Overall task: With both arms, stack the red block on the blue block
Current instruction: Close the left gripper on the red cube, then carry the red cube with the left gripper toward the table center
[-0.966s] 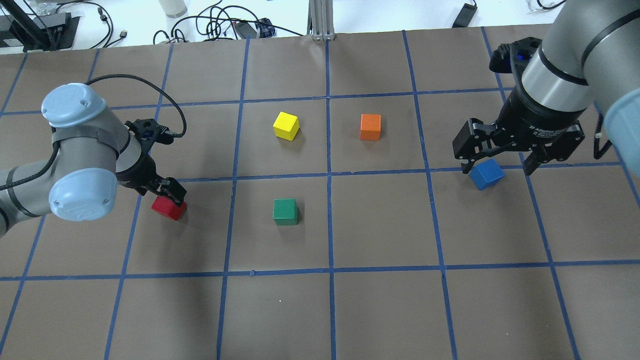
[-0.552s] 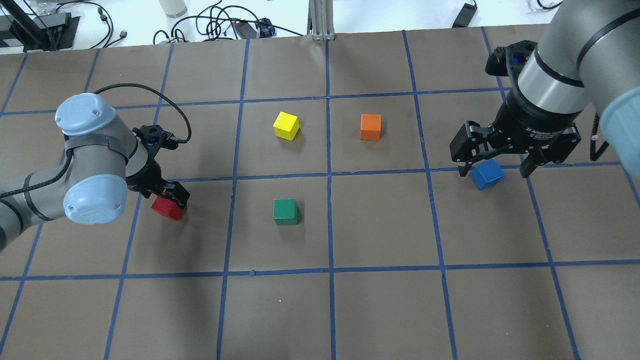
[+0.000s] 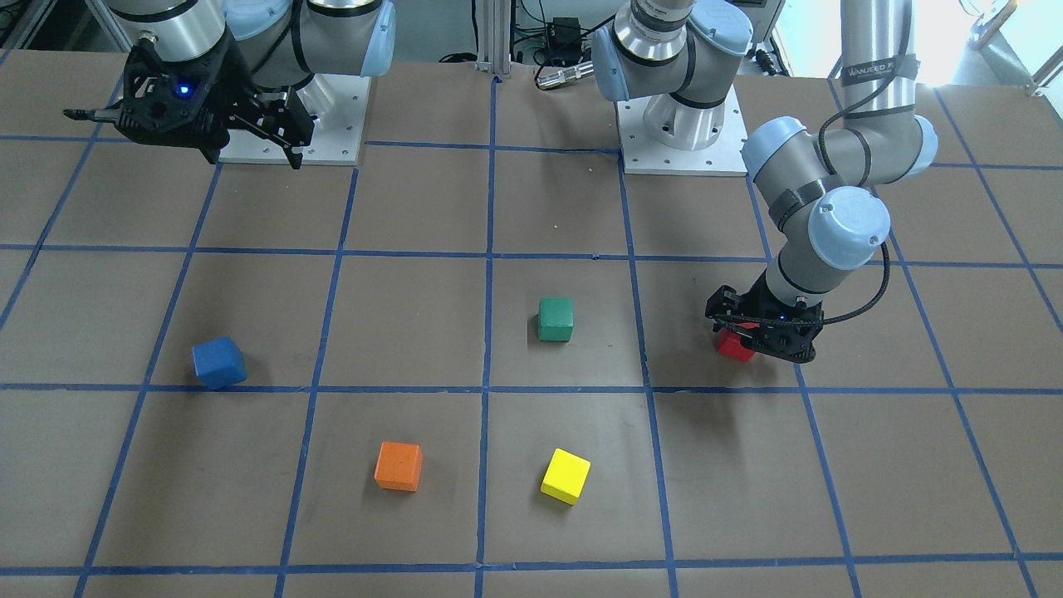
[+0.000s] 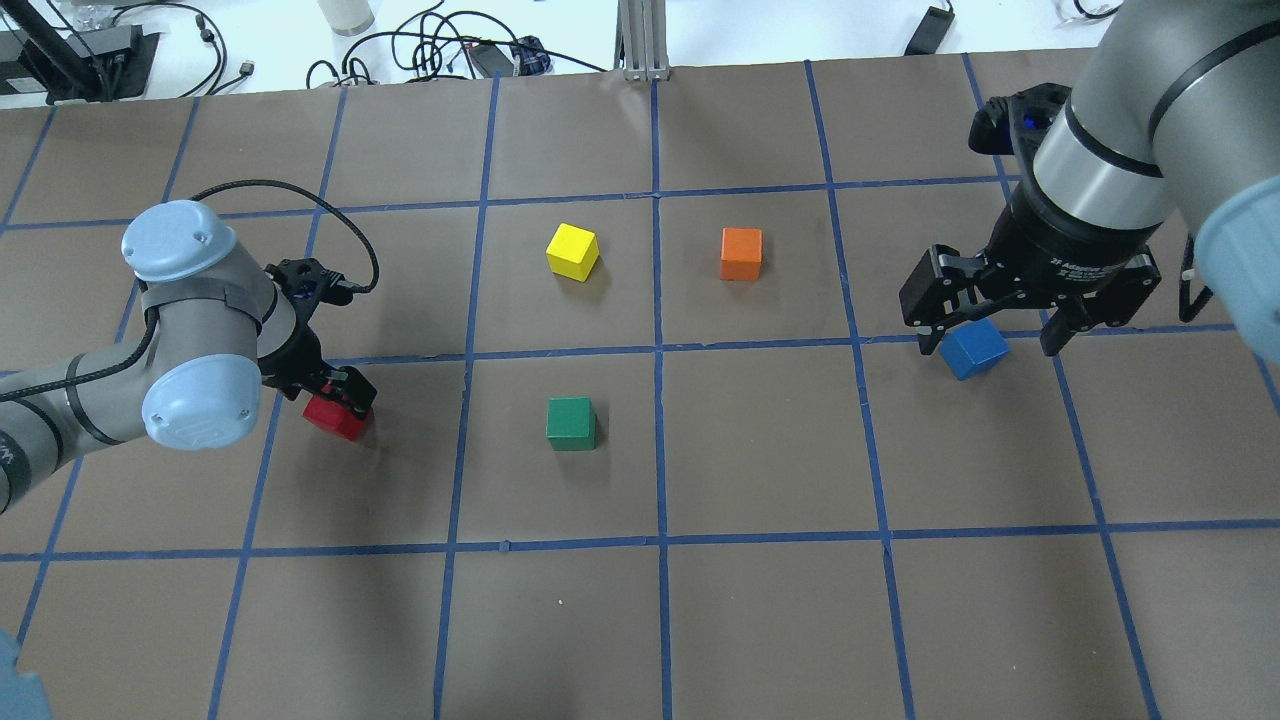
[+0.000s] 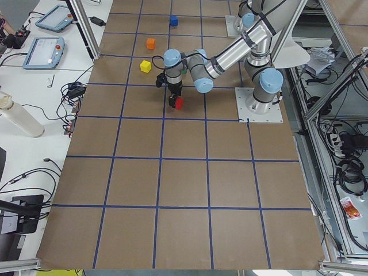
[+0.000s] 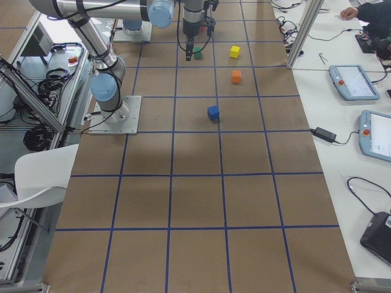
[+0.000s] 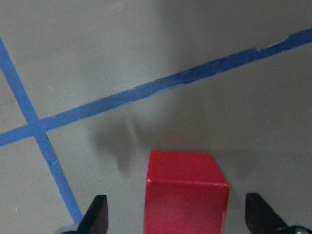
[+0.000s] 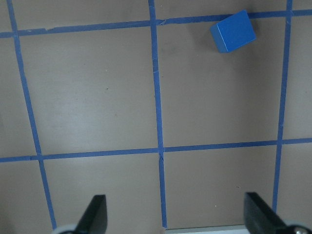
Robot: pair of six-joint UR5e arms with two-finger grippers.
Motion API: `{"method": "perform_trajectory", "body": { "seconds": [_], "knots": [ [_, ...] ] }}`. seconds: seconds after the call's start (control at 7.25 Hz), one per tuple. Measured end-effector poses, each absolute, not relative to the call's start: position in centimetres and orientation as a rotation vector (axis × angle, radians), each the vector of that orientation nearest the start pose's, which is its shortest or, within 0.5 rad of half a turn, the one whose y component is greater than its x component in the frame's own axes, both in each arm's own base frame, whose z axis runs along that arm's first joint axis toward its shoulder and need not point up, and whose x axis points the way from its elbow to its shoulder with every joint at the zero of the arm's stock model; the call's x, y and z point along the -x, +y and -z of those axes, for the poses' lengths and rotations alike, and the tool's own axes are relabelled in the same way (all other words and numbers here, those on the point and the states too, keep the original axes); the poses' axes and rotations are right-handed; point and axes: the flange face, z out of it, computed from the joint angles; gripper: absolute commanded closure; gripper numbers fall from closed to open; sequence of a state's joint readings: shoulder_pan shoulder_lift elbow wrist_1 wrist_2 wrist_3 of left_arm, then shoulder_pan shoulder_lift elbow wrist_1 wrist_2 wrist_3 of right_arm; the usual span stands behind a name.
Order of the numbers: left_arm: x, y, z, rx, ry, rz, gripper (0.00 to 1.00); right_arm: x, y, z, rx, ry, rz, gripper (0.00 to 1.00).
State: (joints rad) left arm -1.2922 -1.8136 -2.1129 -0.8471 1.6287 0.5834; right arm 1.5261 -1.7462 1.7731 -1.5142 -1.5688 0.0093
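Observation:
The red block lies on the table's left side, also in the front view and the left wrist view. My left gripper is down around it and open; both fingertips stand clear of its sides. The blue block lies far right, tilted to the grid, also in the front view and at the top right of the right wrist view. My right gripper hangs high above the table near it, open and empty.
A green block lies near the centre. A yellow block and an orange block lie farther back. Blue tape lines grid the brown table. Cables and gear lie beyond the far edge.
The left arm's elbow has swung right while its gripper stays at the red block. The right gripper has stayed almost still above the blue block. No block has moved.

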Motion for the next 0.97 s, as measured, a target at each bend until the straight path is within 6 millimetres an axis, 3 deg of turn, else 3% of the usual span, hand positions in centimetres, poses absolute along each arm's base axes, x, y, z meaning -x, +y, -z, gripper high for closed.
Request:
{"method": "perform_trajectory", "body": {
  "seconds": [0.14, 0.28, 0.55, 0.69, 0.83, 0.97],
  "knots": [
    [-0.7, -48.8, -18.8, -0.476, 3.076, -0.129, 0.93, -11.5, -41.5, -46.3, -0.087, 3.135, -0.129, 0.0],
    [-0.8, -48.9, -18.8, -0.475, 3.069, -0.11, 0.99, -11.4, -41.4, -46.3, -0.092, 3.136, -0.131, 0.0],
    [-0.5, -49.3, -19.6, -0.468, 3.052, -0.061, 0.99, -11.4, -41.4, -46.3, -0.097, 3.136, -0.136, 0.0],
    [0.5, -49.7, -20.2, -0.471, 3.046, -0.036, 0.99, -11.4, -41.4, -46.3, -0.098, 3.135, -0.136, 0.0],
    [2.5, -50.4, -21.1, -0.456, 3.043, -0.009, 0.99, -11.5, -41.4, -46.3, -0.098, 3.135, -0.134, 0.0],
    [5.9, -51.5, -22.4, -0.413, 3.046, 0.015, 0.99, -11.5, -41.4, -46.3, -0.099, 3.135, -0.132, 0.0]
  ]
}}
